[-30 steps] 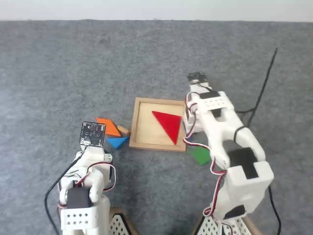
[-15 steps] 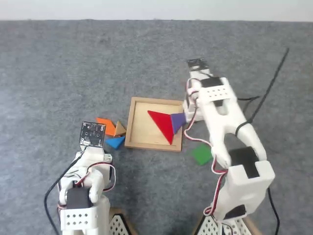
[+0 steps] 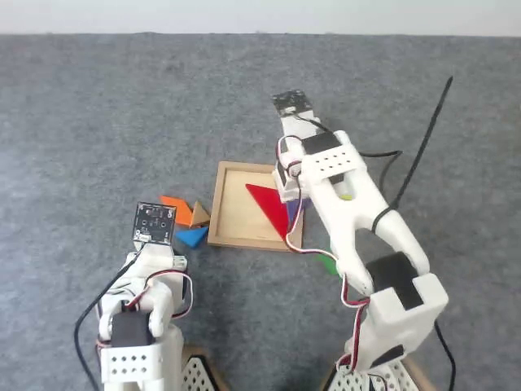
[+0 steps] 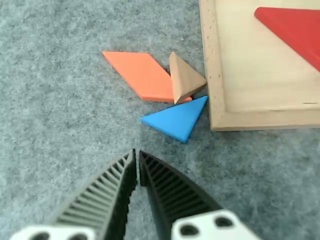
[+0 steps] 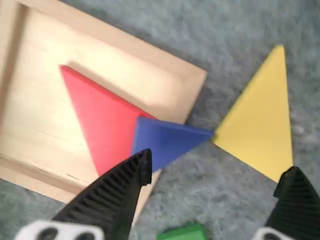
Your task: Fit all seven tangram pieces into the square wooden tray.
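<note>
At the rim of the tray [image 5: 186, 75], the right claw [image 5: 217, 169] gaped wide over the blue triangle [image 5: 165, 140], which likely needed nudging flat inside.

red triangle [image 5: 100, 125] lies in the wooden tray [image 5: 170, 70]; dark blue triangle [image 5: 165, 142] straddles its rim, tip touching a yellow triangle [image 5: 262, 125]

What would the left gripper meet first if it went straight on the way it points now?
Probably the blue triangle, just ahead of the left gripper; if it misses, the orange parallelogram beyond. Height is unclear.
</note>
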You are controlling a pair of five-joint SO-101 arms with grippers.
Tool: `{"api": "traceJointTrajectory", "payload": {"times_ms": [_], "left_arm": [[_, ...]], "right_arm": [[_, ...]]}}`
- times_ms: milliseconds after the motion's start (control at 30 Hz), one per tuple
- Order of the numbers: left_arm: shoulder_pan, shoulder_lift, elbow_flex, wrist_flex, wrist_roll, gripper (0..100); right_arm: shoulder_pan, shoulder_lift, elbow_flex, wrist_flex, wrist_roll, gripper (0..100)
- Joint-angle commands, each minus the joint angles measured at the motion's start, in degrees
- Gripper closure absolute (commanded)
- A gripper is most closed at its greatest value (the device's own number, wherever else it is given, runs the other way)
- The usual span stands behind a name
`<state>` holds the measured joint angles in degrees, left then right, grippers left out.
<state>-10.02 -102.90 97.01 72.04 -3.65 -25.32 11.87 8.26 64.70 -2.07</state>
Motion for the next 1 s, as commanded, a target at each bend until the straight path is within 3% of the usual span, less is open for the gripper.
{"api": "traceJointTrajectory", "payload": {"times_ms": [0,300,767,967], "left_arm": [[-0.26,-1.14,-0.48,0.26,0.44,99],[-0.26,-1.14,-0.48,0.26,0.44,99],[-0.26,-1.14,-0.48,0.26,0.44,99],[-0.26,-1.14,-0.48,0.26,0.44,99]], "right_arm": [[-0.75,-1.27,-0.88,-2.77,-0.35,60.3],[1.19,9.54,-1.58,-5.67,0.79,60.3],[11.47,4.79,-1.41,0.04,0.79,60.3],[7.34,-1.54,-1.05,0.66,0.35,60.2]]}}
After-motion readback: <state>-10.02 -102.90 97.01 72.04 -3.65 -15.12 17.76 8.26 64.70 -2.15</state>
